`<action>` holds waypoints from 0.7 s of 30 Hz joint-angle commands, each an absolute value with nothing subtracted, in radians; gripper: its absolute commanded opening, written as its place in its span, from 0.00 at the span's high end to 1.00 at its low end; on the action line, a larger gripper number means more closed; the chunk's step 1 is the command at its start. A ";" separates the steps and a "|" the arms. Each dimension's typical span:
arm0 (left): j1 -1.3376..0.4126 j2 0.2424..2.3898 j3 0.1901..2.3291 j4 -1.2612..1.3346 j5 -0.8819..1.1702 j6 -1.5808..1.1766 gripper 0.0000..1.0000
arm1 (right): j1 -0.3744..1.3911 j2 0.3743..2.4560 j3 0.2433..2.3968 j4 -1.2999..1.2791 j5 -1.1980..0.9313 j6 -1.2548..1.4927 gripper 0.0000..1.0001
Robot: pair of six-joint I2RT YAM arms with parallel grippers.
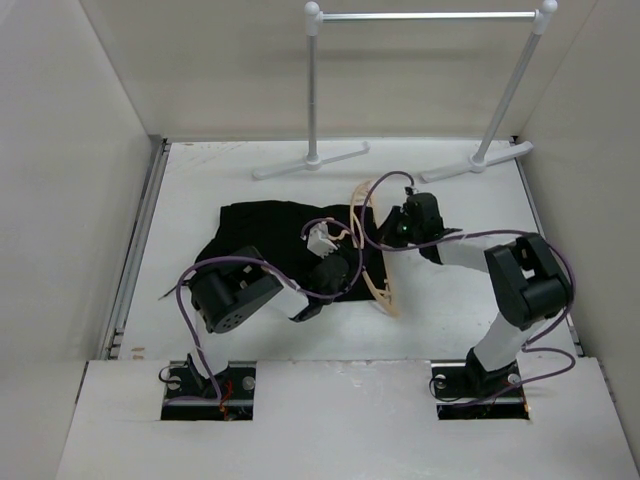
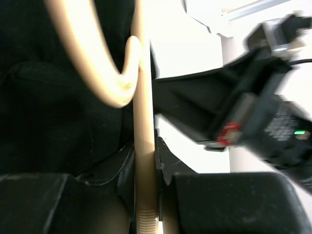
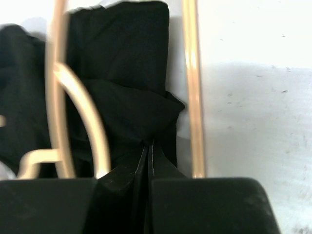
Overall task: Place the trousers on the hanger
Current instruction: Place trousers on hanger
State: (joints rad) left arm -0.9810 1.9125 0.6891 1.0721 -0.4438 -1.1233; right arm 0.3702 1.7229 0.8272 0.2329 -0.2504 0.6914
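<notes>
- Trousers (image 1: 262, 232) are bunched on the table (image 1: 470, 200), mid-field, with the hanger (image 1: 386, 296) laid against their right edge.
- The hanger's long axis runs near-to-far. Most of the cloth lies to its left.
- Left gripper (image 2: 145, 195): the jaws are clamped on the hanger's shoulder piece. In the left wrist view this piece is seen as an upright tan rod pinched between the fingers.
- Right gripper (image 3: 148, 148): the jaws are pressed together on a fold of black cloth, and no gap is seen between them.
- In the right wrist view the pinched fold sits between two tan bars, one on each side, and a curved tan piece crosses at the left.
- Whether the fold passes over or under the nearer bar cannot be told.
- Judgement: the coming move depends on the cloth being drawn across the bar, at right angles to the hanger's long axis, toward the right arm's side.
- The right arm is judged nearer the cloth's edge and better placed to pull. The left is judged to serve as the anchor.
</notes>
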 commanded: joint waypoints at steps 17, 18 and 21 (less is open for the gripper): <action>-0.912 1.717 0.560 0.991 -0.399 -1.039 0.97 | 0.156 1.474 0.905 0.183 -0.203 0.759 0.97; -0.901 1.707 0.552 0.979 -0.391 -1.020 0.97 | 0.151 1.497 0.928 0.158 -0.184 0.744 0.97; -0.861 1.648 0.522 0.925 -0.391 -0.967 0.97 | 0.139 1.508 0.936 0.100 -0.099 0.712 0.98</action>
